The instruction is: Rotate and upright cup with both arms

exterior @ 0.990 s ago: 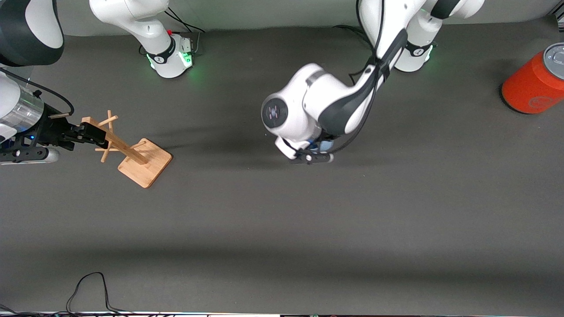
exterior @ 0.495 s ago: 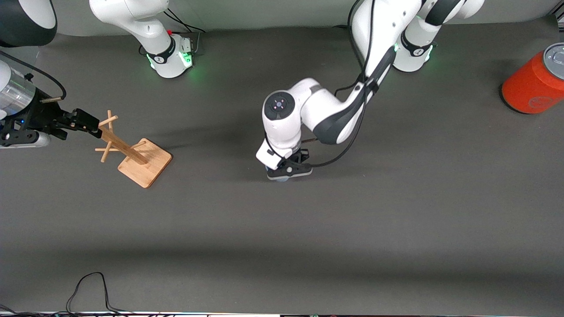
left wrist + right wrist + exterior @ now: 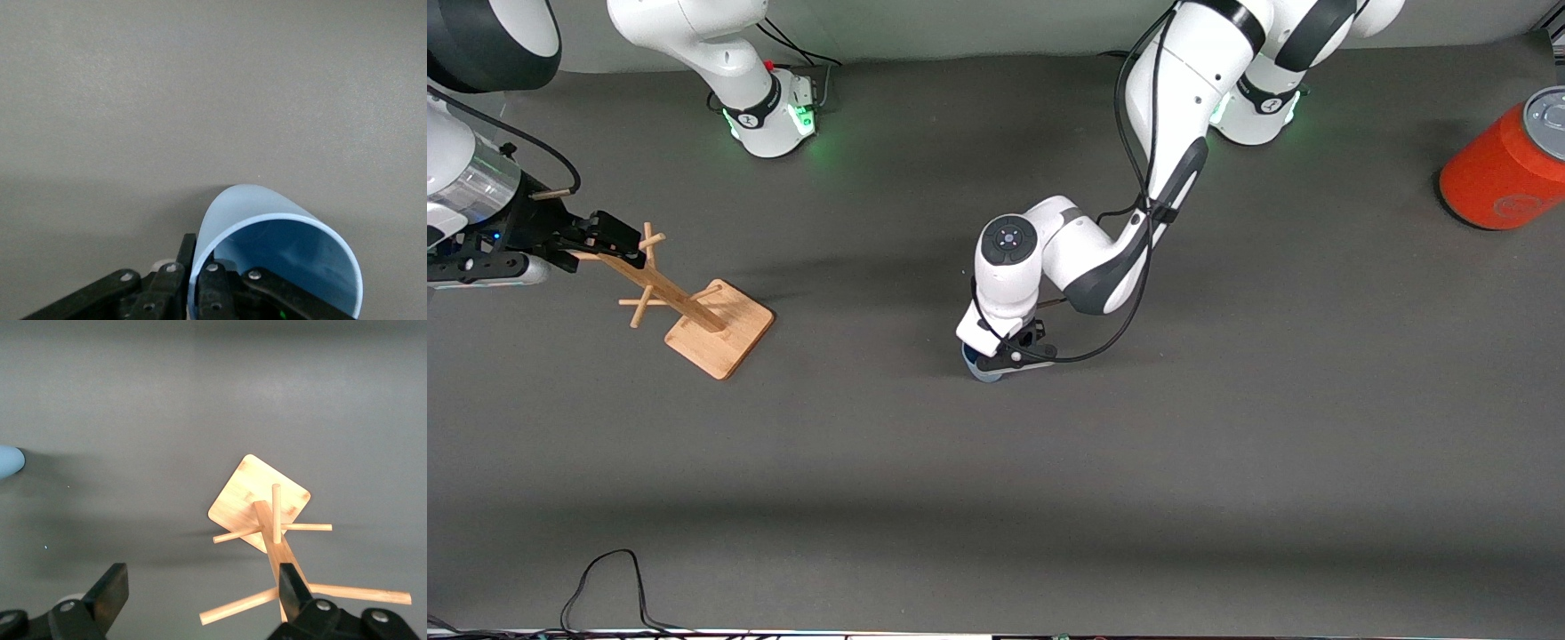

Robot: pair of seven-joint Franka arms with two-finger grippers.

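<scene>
The pale blue cup (image 3: 267, 220) is gripped at its rim by my left gripper (image 3: 198, 259), one finger inside the wall and one outside. Its open mouth faces the wrist camera. In the front view only a sliver of the cup (image 3: 980, 372) shows under the left gripper (image 3: 1003, 362), low over the middle of the table. I cannot tell if it touches the table. My right gripper (image 3: 618, 236) is open at the top of the wooden rack, near the right arm's end. In the right wrist view its fingers (image 3: 113, 587) stand wide apart, and the cup (image 3: 8, 462) shows at the edge.
A wooden peg rack (image 3: 720, 331) stands on a square base near the right arm's end; its post and pegs (image 3: 275, 533) lie under the right gripper. An orange-red can (image 3: 1498, 169) stands at the table's end on the left arm's side. A black cable (image 3: 605, 578) loops at the near edge.
The left arm swung the cup toward the front camera and the right arm's end, and lowered it. The right gripper shifted slightly at the rack's top.
</scene>
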